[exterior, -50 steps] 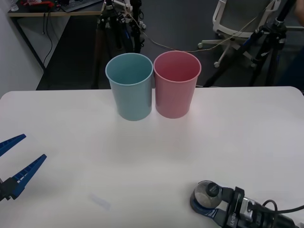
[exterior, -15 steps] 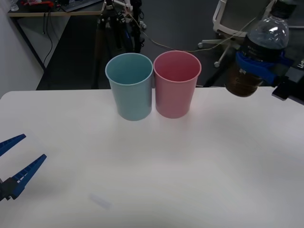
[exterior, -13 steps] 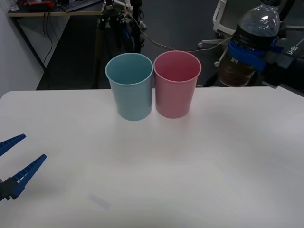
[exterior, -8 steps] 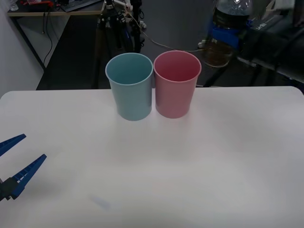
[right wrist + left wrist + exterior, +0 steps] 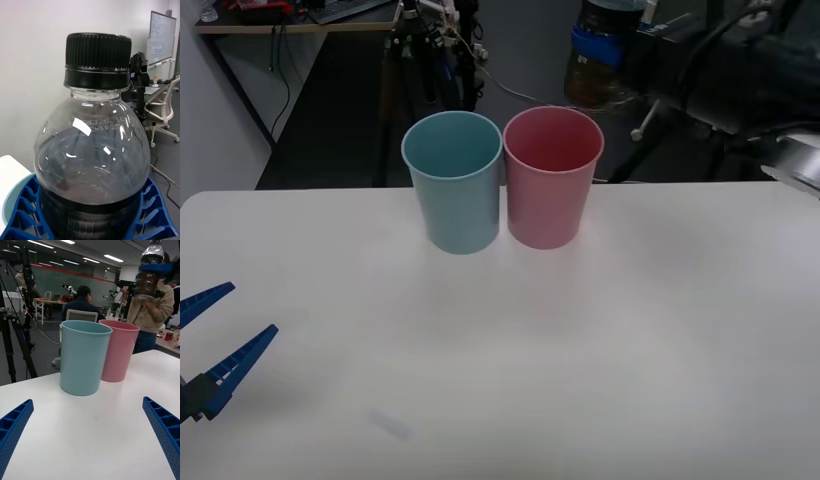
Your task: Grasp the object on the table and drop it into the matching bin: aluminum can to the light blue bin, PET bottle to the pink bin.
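Pink bin [image 5: 552,177], PET bottle [image 5: 600,55] seemingly above

The right arm reaches in high, beyond the far rim of the pink bin [image 5: 552,190] and raised well above it. The right gripper [image 5: 605,48] has its blue ribbed fingers [image 5: 155,210] clamped around the PET bottle [image 5: 598,55], holding it upright, cap up. The left gripper [image 5: 210,350] hangs low over the near left of the table, well apart from the pink bin, its two blue fingers [image 5: 163,433] spread wide with nothing between them
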Controlling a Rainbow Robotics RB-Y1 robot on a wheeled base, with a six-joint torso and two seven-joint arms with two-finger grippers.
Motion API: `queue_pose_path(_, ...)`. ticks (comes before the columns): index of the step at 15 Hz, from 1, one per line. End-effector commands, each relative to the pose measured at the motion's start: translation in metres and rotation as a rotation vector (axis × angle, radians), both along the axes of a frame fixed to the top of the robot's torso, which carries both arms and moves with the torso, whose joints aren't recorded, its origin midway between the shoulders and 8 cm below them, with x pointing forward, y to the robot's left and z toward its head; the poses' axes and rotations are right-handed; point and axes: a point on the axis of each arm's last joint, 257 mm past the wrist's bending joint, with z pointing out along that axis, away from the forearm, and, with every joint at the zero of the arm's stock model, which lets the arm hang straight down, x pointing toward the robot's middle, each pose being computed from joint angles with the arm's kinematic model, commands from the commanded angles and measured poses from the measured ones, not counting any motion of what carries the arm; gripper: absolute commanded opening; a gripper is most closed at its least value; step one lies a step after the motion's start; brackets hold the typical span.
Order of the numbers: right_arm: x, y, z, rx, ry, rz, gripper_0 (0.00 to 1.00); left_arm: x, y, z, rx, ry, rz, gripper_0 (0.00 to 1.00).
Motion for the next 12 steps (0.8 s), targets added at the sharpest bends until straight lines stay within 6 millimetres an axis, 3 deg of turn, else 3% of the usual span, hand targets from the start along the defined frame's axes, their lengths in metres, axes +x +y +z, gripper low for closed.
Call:
queue_pose_path(1, 0.023, 0.013, -0.006, -0.006, 0.0, -0.017, 0.0, 0.0, 0.0, 0.0, 0.0, 0.0, 0.0, 1.0)
queue_pose_path(6, 0.051, 0.033, -0.02, -0.009, -0.006, -0.042, 0.0, 0.0, 0.0, 0.0, 0.0, 0.0, 0.0, 1.0)
queue_pose_path(12, 0.054, 0.048, -0.036, -0.044, -0.017, -0.036, 0.0, 0.0, 0.0, 0.0, 0.0, 0.0, 0.0, 1.0)
